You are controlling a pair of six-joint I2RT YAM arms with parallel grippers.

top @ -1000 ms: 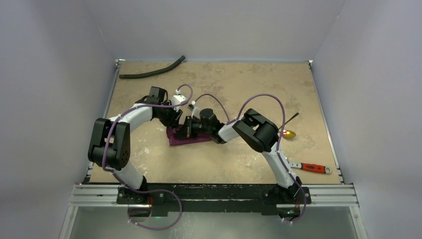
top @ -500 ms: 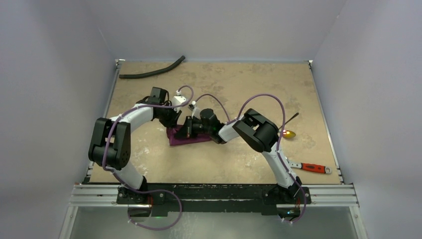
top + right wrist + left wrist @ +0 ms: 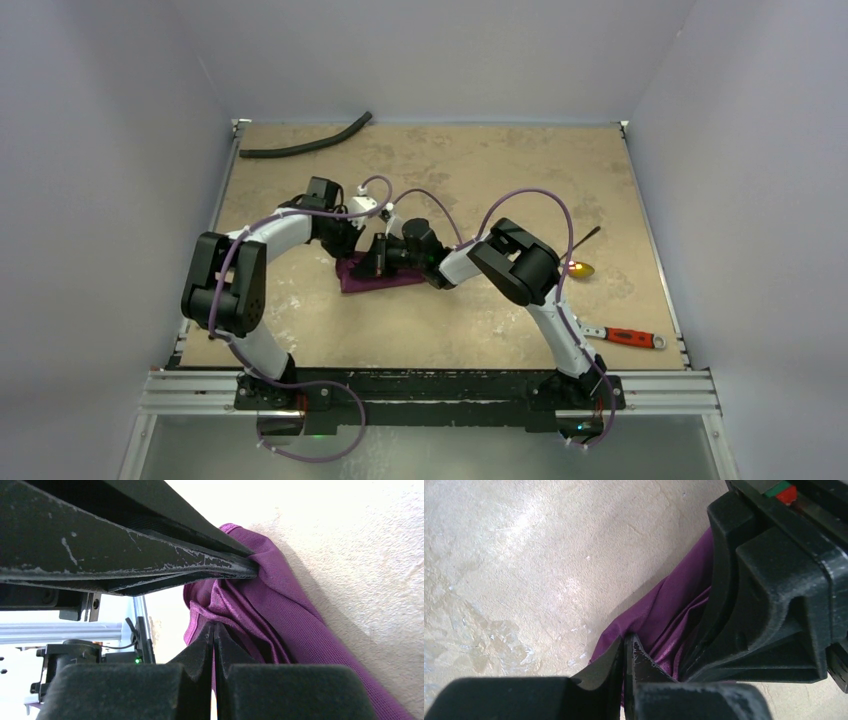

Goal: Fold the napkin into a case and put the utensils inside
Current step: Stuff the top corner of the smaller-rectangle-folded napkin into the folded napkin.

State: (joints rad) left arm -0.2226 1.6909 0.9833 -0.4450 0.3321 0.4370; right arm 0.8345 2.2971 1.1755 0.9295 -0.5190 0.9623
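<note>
Now: the folding step is going on, and the utensils are not inside yet.
Counter [image 3: 450, 160]: tan and speckled, and everything lies on it.
Arms: both reach to the middle and meet over the cloth.
Napkin [image 3: 372, 281]: plum-purple, bunched in a small heap in the middle of the counter under both claws. It is not a flat, neat case yet.
Hose [image 3: 305, 147]: long and black, at the far left corner, well apart from the napkin.
Red tool [image 3: 628, 337]: near the right edge, well apart from the napkin.
Spoon [image 3: 581, 269]: gold bowl and dark handle, on the right side, well apart from the napkin.
Fork: I cannot find it in these views.
Left claw [image 3: 625, 645]: closed tight and pinching a bunched bit of the napkin.
Right claw [image 3: 214, 630]: closed too, pinching a fold of the napkin just beside the left claw.
Next move: I think both claws must pull the cloth over together and lay it flat to make a pocket. The cloth is thin and shiny, so it could slip out.
Changed: a second ago the left claw was partly open, and now it has shut on the cloth. The left arm has nudged a little toward the middle. The napkin, spoon, red tool and hose have stayed put.
</note>
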